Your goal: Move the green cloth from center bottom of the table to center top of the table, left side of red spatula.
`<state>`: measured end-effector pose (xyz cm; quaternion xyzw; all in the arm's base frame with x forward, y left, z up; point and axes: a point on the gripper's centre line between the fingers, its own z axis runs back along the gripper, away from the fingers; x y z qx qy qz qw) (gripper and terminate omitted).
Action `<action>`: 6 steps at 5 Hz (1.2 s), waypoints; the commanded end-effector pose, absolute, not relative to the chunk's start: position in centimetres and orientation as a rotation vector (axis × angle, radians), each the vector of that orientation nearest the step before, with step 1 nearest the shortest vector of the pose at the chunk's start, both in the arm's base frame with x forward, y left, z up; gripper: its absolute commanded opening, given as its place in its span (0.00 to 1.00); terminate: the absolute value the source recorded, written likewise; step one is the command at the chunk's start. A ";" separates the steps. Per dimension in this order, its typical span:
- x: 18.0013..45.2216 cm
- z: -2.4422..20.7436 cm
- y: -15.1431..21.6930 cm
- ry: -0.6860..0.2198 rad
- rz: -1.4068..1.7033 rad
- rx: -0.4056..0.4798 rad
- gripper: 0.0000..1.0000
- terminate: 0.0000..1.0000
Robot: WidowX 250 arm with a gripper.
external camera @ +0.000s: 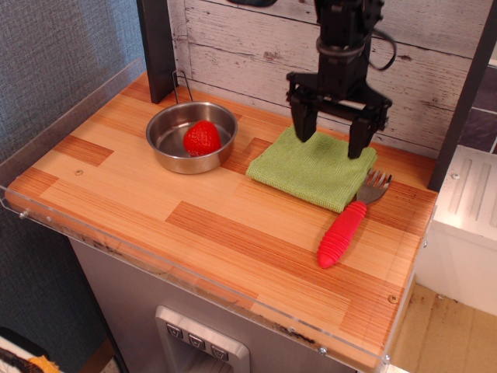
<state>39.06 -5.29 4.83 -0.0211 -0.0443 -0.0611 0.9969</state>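
Note:
The green cloth (312, 168) lies flat at the far middle of the table (194, 217), between the steel bowl and the red spatula. The red spatula (348, 224) lies just right of it, its grey tines touching the cloth's right corner. My gripper (333, 137) hangs open above the cloth's far edge, its two black fingers spread wide and lifted off the fabric, holding nothing.
A steel bowl (172, 144) with a red strawberry toy (202, 137) stands left of the cloth. A dark post (158, 47) rises at the back left. A whitewashed plank wall is behind. A clear acrylic rim (178, 273) edges the table.

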 end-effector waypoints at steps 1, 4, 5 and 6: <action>37.9 11.9 -4.1 -0.217 -0.124 -0.031 1.00 0.00; 29.6 13.6 3.6 -0.194 -0.007 0.021 1.00 0.00; 29.1 13.3 4.7 -0.181 -0.011 0.026 1.00 0.00; 29.1 12.9 4.8 -0.162 -0.039 0.013 1.00 0.00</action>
